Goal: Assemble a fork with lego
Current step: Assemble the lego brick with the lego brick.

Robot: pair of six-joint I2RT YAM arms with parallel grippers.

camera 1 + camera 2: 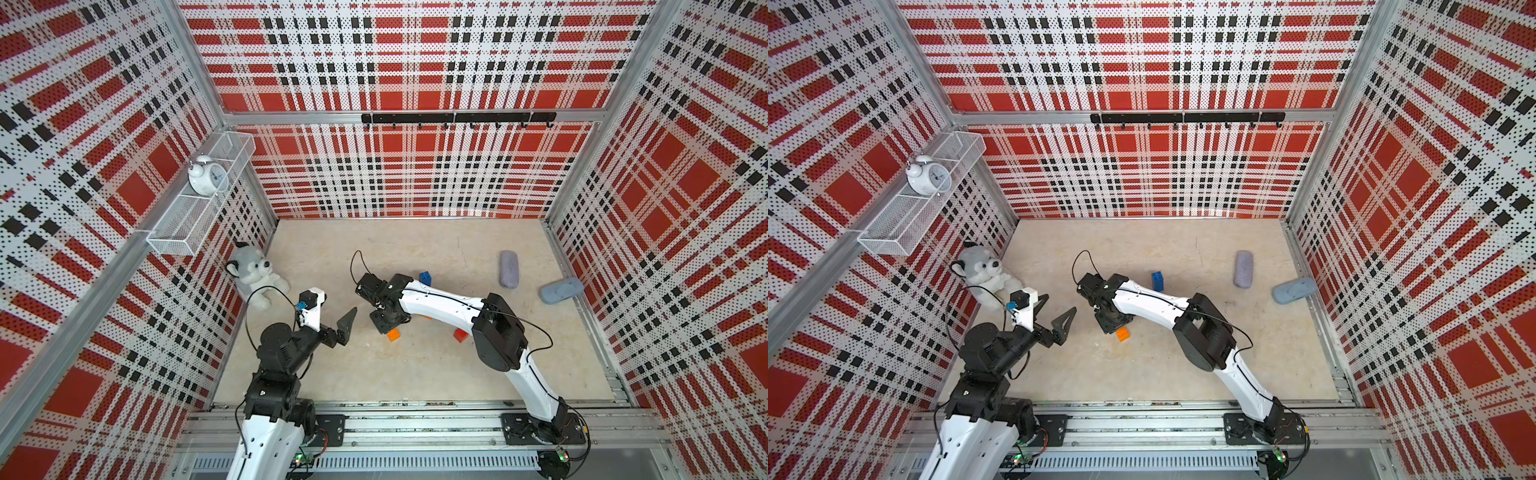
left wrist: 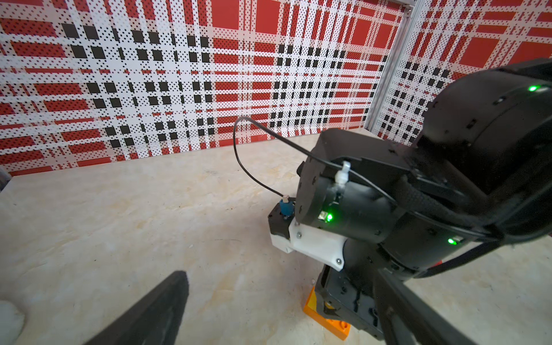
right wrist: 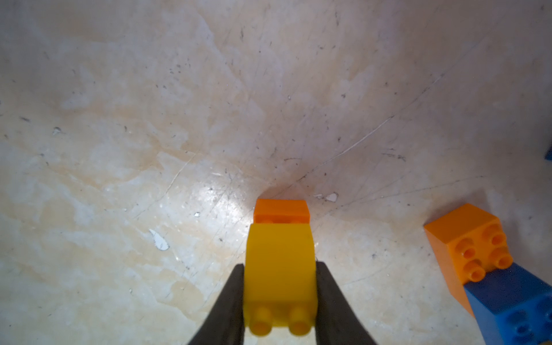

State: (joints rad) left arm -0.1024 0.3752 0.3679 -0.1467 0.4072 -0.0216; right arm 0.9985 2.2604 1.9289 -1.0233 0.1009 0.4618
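Grip first: right fingers (image 3: 331, 298) are closed narrow on the yellow brick (image 3: 279, 268), one finger flat on each side wall. The brick sits between the fingers w/ its long axis running along them. Its studs face the wrist and its opposite end is down on the orange brick (image 3: 280, 209). A thin gap shows between the two bricks w/ orange studs visible in it, so I can't tell if they're fully seated. The orange brick lies flat on the surface (image 3: 119, 149), studs up. In both top views only its end pokes out from under the right wrist, at approx. 5 o'clock.

Left fingers (image 1: 1064, 322) are spread wide, holding and touching nothing. They hang above the surface at approx. 9 o'clock from the right fingers, near but apart, tips aimed toward approx. 1 o'clock.

Other lego, in the top views:
- The upright blue brick (image 1: 1157, 281) stands on end between 1 and 2 o'clock from the right fingers, just past the right arm.
- The red brick (image 1: 460, 334) is at approx. 3 o'clock, partly hidden under that arm.

The right wrist view also shows a second orange brick (image 3: 466, 245) touching a second blue brick (image 3: 513, 307). The blue one sits on top of the orange one, which lies on the surface near the held brick, apart from it.
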